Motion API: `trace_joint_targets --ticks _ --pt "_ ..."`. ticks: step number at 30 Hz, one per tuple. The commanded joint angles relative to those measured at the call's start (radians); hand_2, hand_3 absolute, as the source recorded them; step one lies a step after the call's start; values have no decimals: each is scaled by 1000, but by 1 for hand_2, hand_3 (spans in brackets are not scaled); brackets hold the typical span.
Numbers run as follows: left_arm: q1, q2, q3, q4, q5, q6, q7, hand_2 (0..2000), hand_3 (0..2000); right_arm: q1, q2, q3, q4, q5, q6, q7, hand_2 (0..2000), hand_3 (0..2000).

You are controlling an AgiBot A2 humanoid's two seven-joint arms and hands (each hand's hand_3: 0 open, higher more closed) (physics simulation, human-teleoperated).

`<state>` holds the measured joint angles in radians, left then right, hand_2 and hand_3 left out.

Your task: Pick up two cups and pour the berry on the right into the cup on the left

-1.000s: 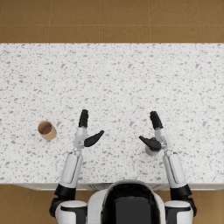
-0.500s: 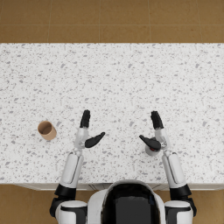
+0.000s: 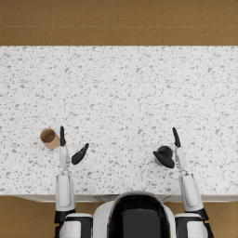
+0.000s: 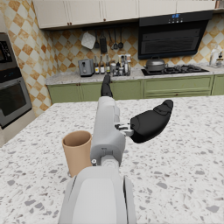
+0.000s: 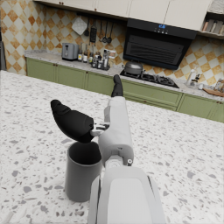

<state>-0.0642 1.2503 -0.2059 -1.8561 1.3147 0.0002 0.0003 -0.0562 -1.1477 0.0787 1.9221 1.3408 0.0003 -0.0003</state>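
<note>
The brown cup [image 3: 49, 138] stood upright on the speckled table [image 3: 121, 93], near its front edge at about eight o'clock from the table's middle. The left hand [image 3: 69, 151] lay just beside it, at roughly four o'clock from the cup, fingers [image 3: 62, 135] stretched straight ahead and thumb [image 3: 80, 154] spread out to the side, holding nothing. In the left wrist view the brown cup [image 4: 77, 152] sat close against the forearm's side, and whether the left hand [image 4: 127, 118] actually touched it could not be told.

The grey cup [image 3: 163, 154] stood upright at about five o'clock from the table's middle, well apart from the brown one. The right hand [image 3: 173, 151] was beside it at three o'clock, fingers [image 3: 176, 137] extended, thumb reaching across over the cup's rim. In the right wrist view the thumb [image 5: 70, 121] hung above the grey cup [image 5: 82, 171] mouth, and the right hand [image 5: 98, 118] was released, gripping nothing. The inside of the grey cup looked dark; no berry could be made out.
</note>
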Motion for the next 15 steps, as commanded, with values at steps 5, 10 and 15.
trace_joint_targets --ticks 5,10,15 --pt "-45 36 -215 44 12 0 0 0 0 -104 13 -81 -23 17 0 0 0 0" --pt "-51 47 -237 125 14 0 0 0 0 -109 3 -56 -52 20 0 0 0 0" --pt "-29 43 -230 217 15 0 0 0 0 -114 -7 -55 -99 21 0 0 0 0"
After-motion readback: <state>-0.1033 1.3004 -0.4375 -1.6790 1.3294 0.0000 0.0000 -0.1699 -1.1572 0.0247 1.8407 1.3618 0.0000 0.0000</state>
